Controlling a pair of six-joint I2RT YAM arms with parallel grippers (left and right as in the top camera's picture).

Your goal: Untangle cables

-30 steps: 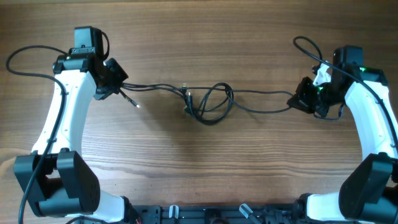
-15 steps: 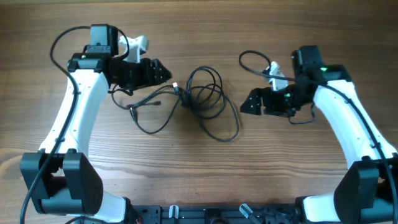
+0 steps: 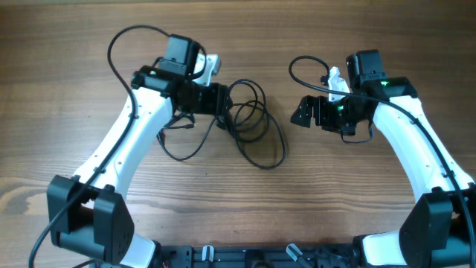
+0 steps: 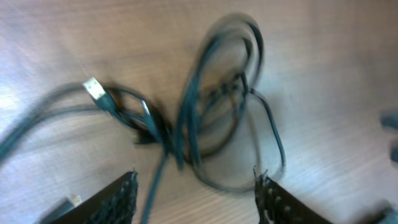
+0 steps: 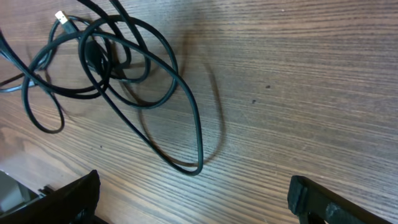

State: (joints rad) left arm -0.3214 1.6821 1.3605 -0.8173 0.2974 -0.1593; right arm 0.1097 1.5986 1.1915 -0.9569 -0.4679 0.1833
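The cables [image 3: 258, 128] sit in one loose tangle on the wooden table [image 3: 372, 208], a bit toward 12 o'clock from the middle. The crossed-over part is at the top, and one long loop trails off toward 5 o'clock, so that's roughly the long axis.

The left gripper [image 3: 218, 98] is clearly the nearer one. From overhead it's right at the tangle's 10 o'clock edge, with the knot just past its tip toward 4 o'clock. Its jaws are partly open and aren't pinching anything, as far as I can tell.

The right gripper [image 3: 303, 113] is off at 3 o'clock from the bundle, apart from it. It's wide open and also empty, so for it the cables lie at 9 o'clock.

The left wrist view is blurry, but it shows the crossing strands lying ahead between the fingers, plus a silver USB plug [image 4: 93, 89] at about 10 o'clock. That's tiny from above.

The right wrist view is sharp. It shows the long loop lying flat with bare wood between it and the fingertips.

My guess is the left arm grabs near the knot first.
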